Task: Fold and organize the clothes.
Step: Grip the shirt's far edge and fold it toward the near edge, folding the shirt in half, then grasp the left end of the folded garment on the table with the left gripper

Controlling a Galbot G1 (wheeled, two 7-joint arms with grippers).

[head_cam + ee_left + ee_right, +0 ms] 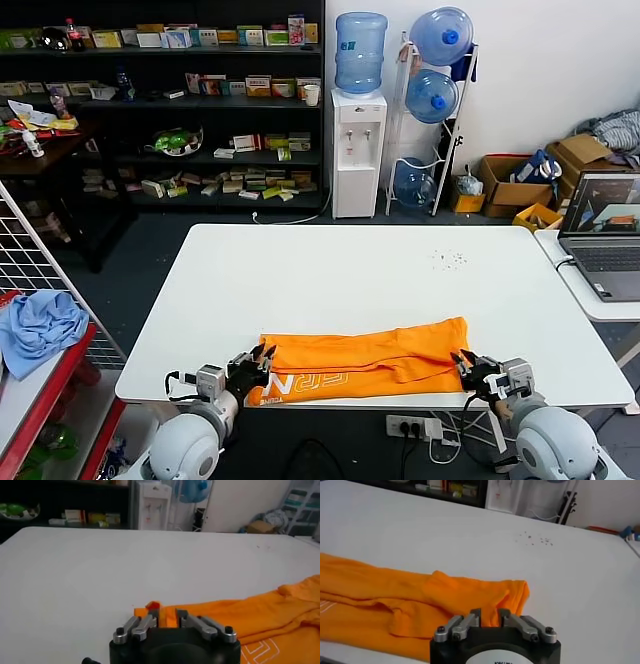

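The bright orange T-shirt (370, 365) lies folded into a long strip along the front edge of the white table (350, 270), with white lettering (320, 383) on its near left part. My left gripper (264, 357) is at the shirt's left end; in the left wrist view (167, 614) its jaws stand close together with orange cloth (260, 615) between them. My right gripper (462, 362) is at the shirt's right end; in the right wrist view (490, 614) its jaws are opening at the edge of the shirt (395, 595).
A laptop (605, 225) stands on a second table at the right. A light blue cloth (40, 325) lies on a red rack at the left. A power strip (420, 427) hangs under the table's front edge. A water dispenser (358, 150) and shelves stand behind.
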